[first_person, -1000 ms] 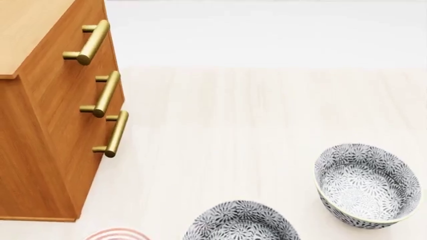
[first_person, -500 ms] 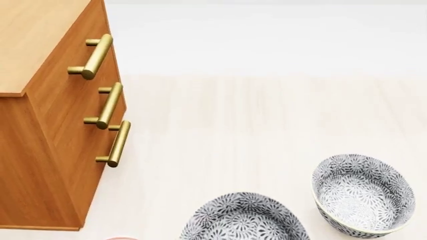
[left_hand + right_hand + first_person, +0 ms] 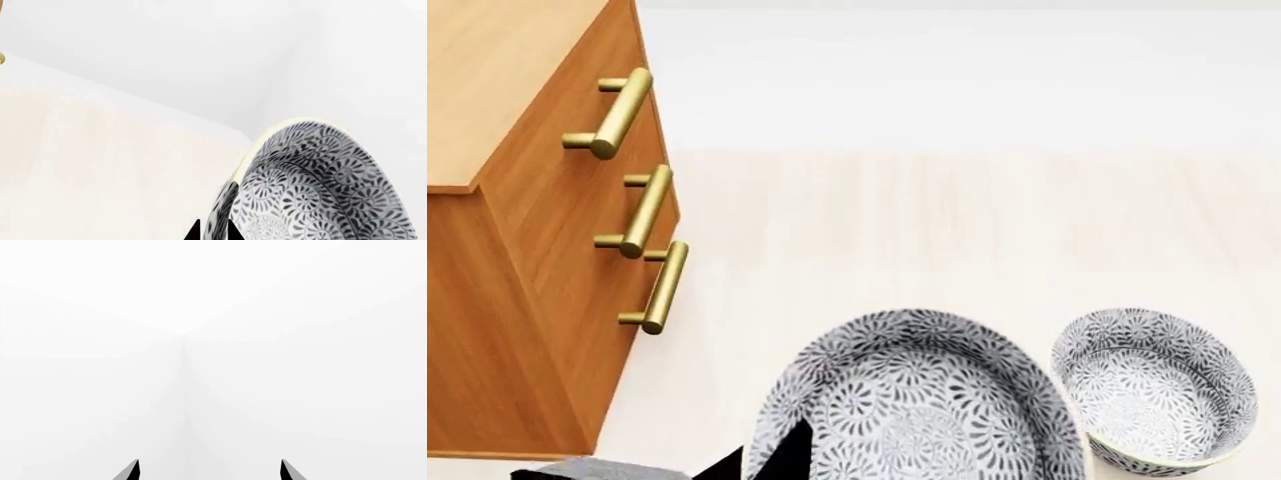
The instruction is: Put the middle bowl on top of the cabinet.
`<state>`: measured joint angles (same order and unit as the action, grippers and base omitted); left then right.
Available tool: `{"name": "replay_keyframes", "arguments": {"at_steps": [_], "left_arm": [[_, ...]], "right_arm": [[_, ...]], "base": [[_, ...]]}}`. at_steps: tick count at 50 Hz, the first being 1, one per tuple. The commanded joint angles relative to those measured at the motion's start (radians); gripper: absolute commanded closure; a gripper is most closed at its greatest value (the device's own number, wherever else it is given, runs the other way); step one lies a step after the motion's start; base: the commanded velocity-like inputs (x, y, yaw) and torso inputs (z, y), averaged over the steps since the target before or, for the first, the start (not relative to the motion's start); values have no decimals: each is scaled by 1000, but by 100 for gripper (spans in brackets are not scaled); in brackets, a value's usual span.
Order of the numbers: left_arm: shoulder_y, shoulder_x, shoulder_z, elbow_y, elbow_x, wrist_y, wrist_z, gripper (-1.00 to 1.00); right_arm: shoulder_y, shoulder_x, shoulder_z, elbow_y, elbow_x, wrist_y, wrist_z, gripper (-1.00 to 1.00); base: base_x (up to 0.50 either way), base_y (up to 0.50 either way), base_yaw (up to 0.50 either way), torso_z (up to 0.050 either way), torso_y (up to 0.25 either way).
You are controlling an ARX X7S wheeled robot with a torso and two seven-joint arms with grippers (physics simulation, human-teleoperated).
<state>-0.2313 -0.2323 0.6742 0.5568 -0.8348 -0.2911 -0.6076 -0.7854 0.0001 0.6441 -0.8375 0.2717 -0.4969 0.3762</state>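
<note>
The middle bowl (image 3: 928, 405), white with a dense grey-black floral pattern, is held up off the floor at the bottom centre of the head view. My left gripper (image 3: 777, 452) is shut on its near-left rim. In the left wrist view the bowl (image 3: 320, 185) fills the lower corner, its wall pinched between the two black fingertips of the left gripper (image 3: 213, 233). The cabinet (image 3: 547, 260), orange-brown with brass handles, stands at the left, its lighter top (image 3: 494, 80) higher than the bowl. My right gripper (image 3: 209, 471) is open, holds nothing and faces blank white walls.
A second patterned bowl (image 3: 1154, 385) sits on the pale wood floor (image 3: 934, 230) just right of the held one. Three brass bar handles (image 3: 641, 212) stick out from the cabinet's front. Part of my grey left arm (image 3: 601, 468) shows at the bottom edge.
The middle bowl has risen toward the head camera and looks much larger. My left gripper and arm have come into the head view at the bottom, gripping its rim. The other bowl has not moved.
</note>
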Motion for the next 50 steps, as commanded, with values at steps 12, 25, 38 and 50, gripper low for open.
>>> {"name": "replay_keyframes", "arguments": {"at_steps": [12, 25, 38, 50], "left_arm": [[-444, -37, -127, 348, -461, -273, -478, 100], [-818, -58, -255, 264, -935, -192, -772, 100], [-1014, -20, -300, 21, -1135, -93, -855, 100], [-1161, -6, -301, -221, -1176, -18, -935, 100]], "right_arm": [[0, 0, -30, -8, -31, -1, 23, -100], [0, 0, -87, -40, -95, 22, 68, -100], [0, 0, -125, -67, -134, 46, 94, -100], [0, 0, -125, -61, -132, 40, 94, -100]], "base": [[0, 0, 0, 0, 0], [0, 0, 0, 0, 0], [0, 0, 0, 0, 0], [0, 0, 0, 0, 0]]}}
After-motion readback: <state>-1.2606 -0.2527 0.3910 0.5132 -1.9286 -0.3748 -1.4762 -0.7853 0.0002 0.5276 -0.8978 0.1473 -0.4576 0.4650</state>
